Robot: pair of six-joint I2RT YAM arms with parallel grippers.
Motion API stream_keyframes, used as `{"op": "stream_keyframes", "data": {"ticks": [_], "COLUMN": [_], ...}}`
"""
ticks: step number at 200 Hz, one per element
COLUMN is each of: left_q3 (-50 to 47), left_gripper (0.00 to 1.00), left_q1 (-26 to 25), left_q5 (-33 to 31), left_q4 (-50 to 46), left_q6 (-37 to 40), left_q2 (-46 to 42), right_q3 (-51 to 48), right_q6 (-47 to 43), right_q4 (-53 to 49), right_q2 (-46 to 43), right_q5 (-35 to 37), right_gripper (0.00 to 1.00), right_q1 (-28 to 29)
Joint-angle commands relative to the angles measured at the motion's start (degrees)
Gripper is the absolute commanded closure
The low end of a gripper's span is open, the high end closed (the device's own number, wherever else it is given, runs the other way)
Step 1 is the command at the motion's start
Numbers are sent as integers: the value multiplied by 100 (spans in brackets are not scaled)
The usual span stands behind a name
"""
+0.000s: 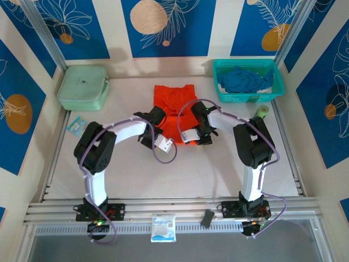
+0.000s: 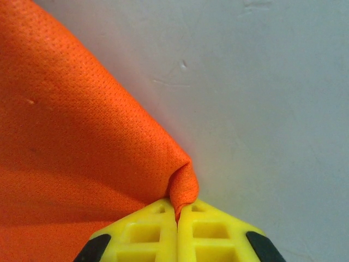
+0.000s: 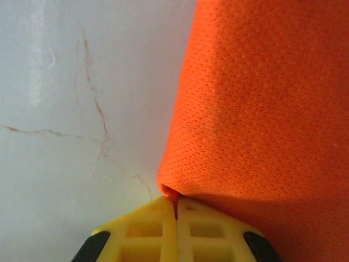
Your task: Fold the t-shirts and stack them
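Top external view, inspection of the table (image 1: 218, 164): the orange t-shirt (image 1: 173, 103) lies mid-table, and I take it as my reference. Its long axis runs from the end nearest my bases straight away toward the far wall. Right of it and further back sits the teal basket (image 1: 250, 97), with the dark blue t-shirt (image 1: 244, 80) heaped inside, well apart from the orange one.

Both my arms reach in to the orange t-shirt's near end, one on each side, so neither is placed nearer than the other.

Left wrist view: my left gripper (image 2: 177, 210) has its yellow fingers (image 2: 147, 229) pressed together on a small raised pinch at the cloth's corner. The fabric spreads ahead and to the left of the pinch, with bare table to the right.

Right wrist view: my right gripper (image 3: 175, 206) is likewise closed on a folded corner, with fabric ahead and to the right and bare table to the left.

Finding: the bulk of the orange t-shirt lies beyond both pinches. I judge that the fold must carry both corners along that long axis, level and together.
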Motion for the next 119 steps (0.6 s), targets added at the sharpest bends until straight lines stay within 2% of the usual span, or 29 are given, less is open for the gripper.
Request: {"op": "stream_keyframes", "data": {"ticks": [1,62,119], "left_q3": [-365,-966,-1620], "left_gripper": [100,100,100], "left_q1": [114,207,5], "left_q5": [-164,-66,-206], "left_q4": [1013,1008,759], "left_q6": [90,183,-441], "left_q2": [373,-735,-1897], "right_q3": [-297,-698,-1448], "right_q6": [20,326,950], "right_q4": [14,-90,-8], "right_q2": [316,-623,-1674], "right_q5": [-99,-111,-49], "right_gripper": [100,100,100], "right_q1": [12,113,527]}}
